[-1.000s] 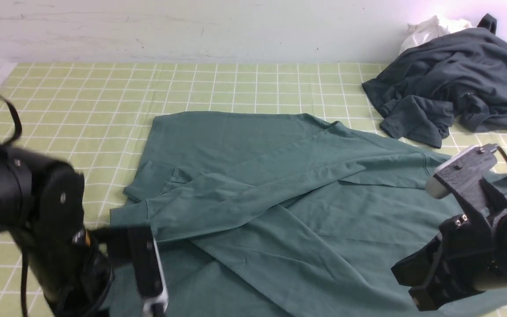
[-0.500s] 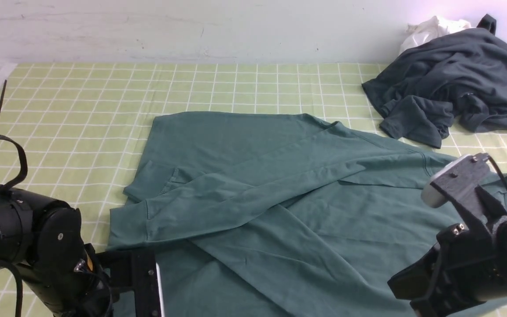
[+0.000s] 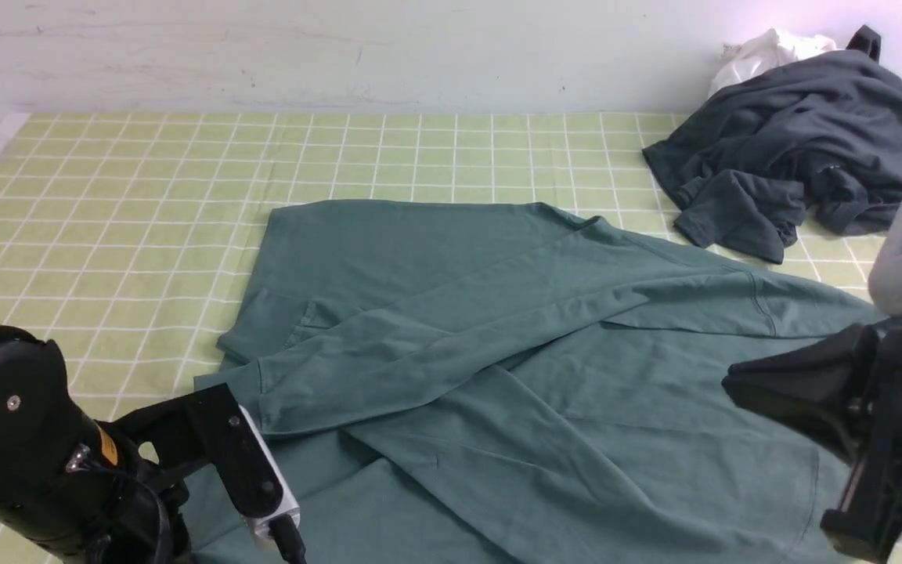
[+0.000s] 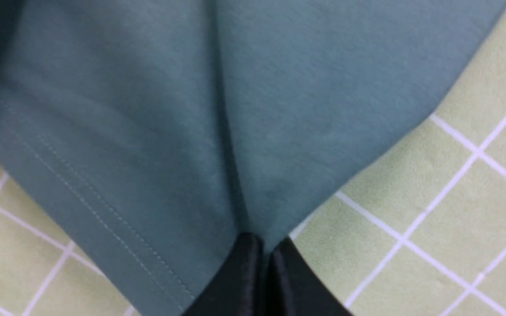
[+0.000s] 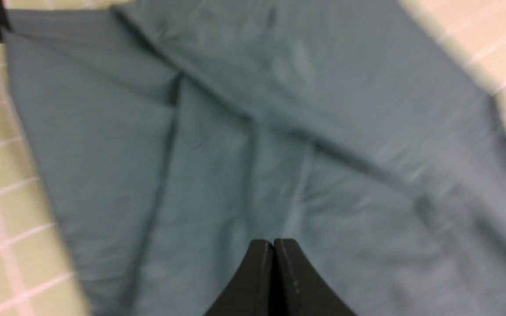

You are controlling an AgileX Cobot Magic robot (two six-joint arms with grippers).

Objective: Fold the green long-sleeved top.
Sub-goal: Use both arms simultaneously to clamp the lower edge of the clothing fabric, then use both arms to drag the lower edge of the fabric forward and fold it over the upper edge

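Front view: your dark teal-green long-sleeved cotton top point(image 3: 498, 352) lies flat on the green checked table point(image 3: 146, 172), sleeves crossed over its body; body folds look undone. Left jaws pinch its near hem; right jaws closed, apparently empty.

Green long-sleeved top point(image 3: 498, 376) spread flat on checked cloth point(image 3: 146, 196) w/ both sleeves crossed over body

green long-sleeved top point(image 3: 498, 352): matt, smooth knit cloth, stitched hem. desk point(image 3: 146, 172) cover: matt checked cloth. grey garment point(image 3: 803, 149): matt soft cloth, rumpled. white cloth point(image 3: 764, 51): matt. left gripper point(image 4: 264, 248) jaws: blk, smooth, semi-gloss, prob. plastic.
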